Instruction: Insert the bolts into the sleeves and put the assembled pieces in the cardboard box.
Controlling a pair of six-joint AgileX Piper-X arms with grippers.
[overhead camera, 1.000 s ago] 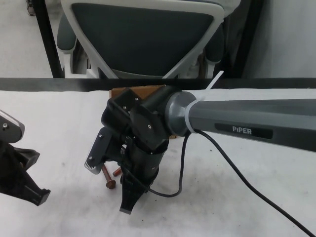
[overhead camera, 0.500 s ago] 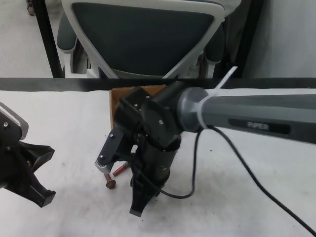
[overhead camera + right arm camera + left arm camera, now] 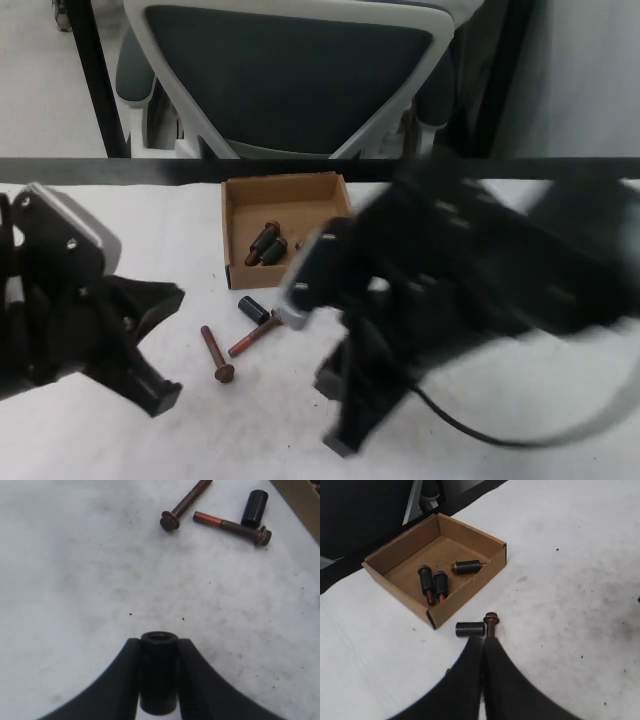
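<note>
Between the fingers of the right gripper stands a short black cylindrical metal sleeve. The gripper is closed just wide enough to clamp its sides, with the open bore facing away from the wrist. This sleeve is held over the white desk, farther from the shallow brown cardboard box than any of the loose parts.

Two long copper-coloured bolts lie on the desk just outside the box. A second loose black sleeve lies closer to the box wall, beside one bolt's head. Inside the box rest three assembled pieces.

The left gripper hangs near the box over the loose parts. Its fingers are pressed together with only a seam between them, and it holds nothing.

The step in hand looks like mating a bolt with the held sleeve. To do it well, the left gripper should open and take a bolt near its head, leaving the threaded end free. The right should keep the bore unobstructed and steady. The two axes should be in line before the push, because a tilted bolt will likely jam at the rim or knock the sleeve loose.
</note>
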